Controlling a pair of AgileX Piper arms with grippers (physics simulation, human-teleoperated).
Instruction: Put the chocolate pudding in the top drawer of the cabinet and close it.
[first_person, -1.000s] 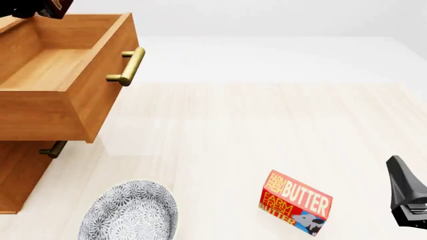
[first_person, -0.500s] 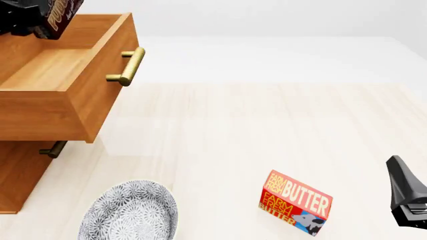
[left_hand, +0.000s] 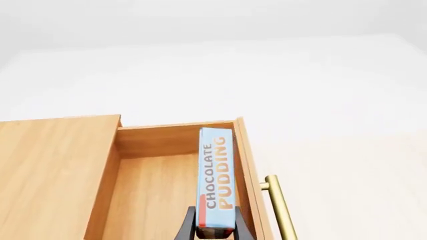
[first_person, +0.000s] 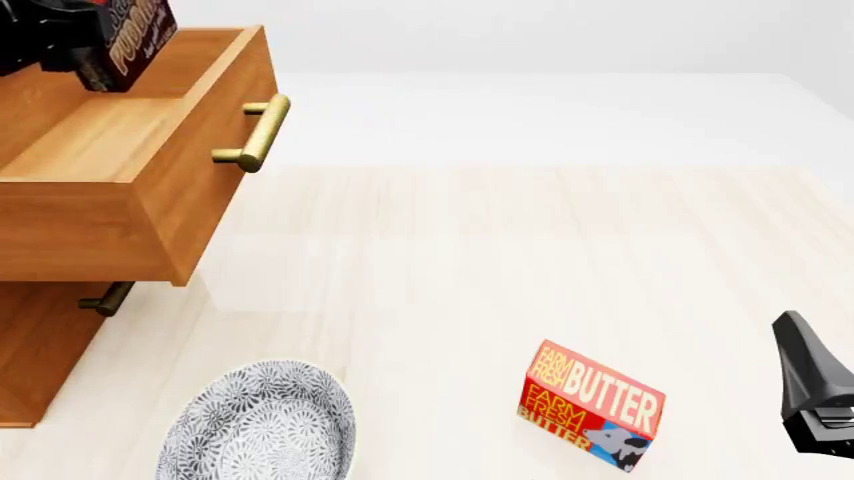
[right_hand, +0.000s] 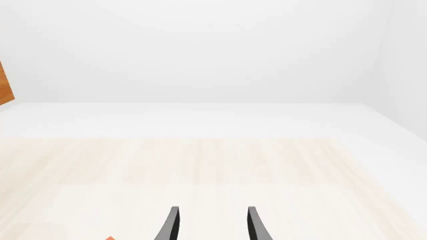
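The chocolate pudding hangs above the back of the open top drawer, with my left gripper shut on it. In the left wrist view the chocolate pudding shows its light blue edge, pinched low down by the left gripper, over the drawer floor and close to the drawer's front panel. The cabinet stands at the left; its top drawer is pulled out, brass handle facing right. My right gripper is open and holds nothing, low at the table's right edge.
A red box lettered BUTTER stands at the front, right of centre. A patterned grey plate lies at the front left, below the drawer. The lower drawer with its handle is shut.
My left gripper has carried the pudding box in from the top left corner, rightward and a little down, over the open drawer. The right arm has not moved.
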